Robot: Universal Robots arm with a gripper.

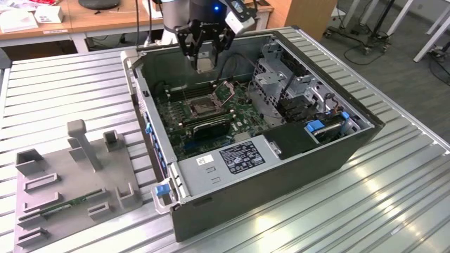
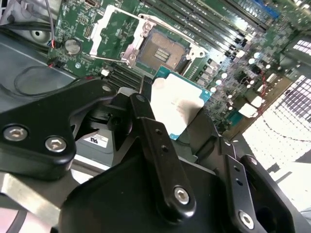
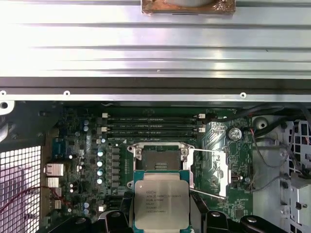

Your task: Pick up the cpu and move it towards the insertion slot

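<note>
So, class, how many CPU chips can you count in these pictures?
1. The cpu is held in the gripper, above the motherboard near the open insertion slot. Others could be hidden inside the case.

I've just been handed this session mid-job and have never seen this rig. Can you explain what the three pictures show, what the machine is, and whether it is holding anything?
The machine is a single robot arm with a gripper. The exterior view looks from off the arm at an open computer case lying on a ribbed metal table. A grey fixture tray sits toward that view's left. The two wrist views come from cameras riding on the arm, looking down into the case at the green motherboard. The gripper is shut on the cpu, the silver square chip, also seen in the second wrist view. It hangs above the board near the insertion slot, whose metal frame stands open; the chip is not yet seated.
</note>
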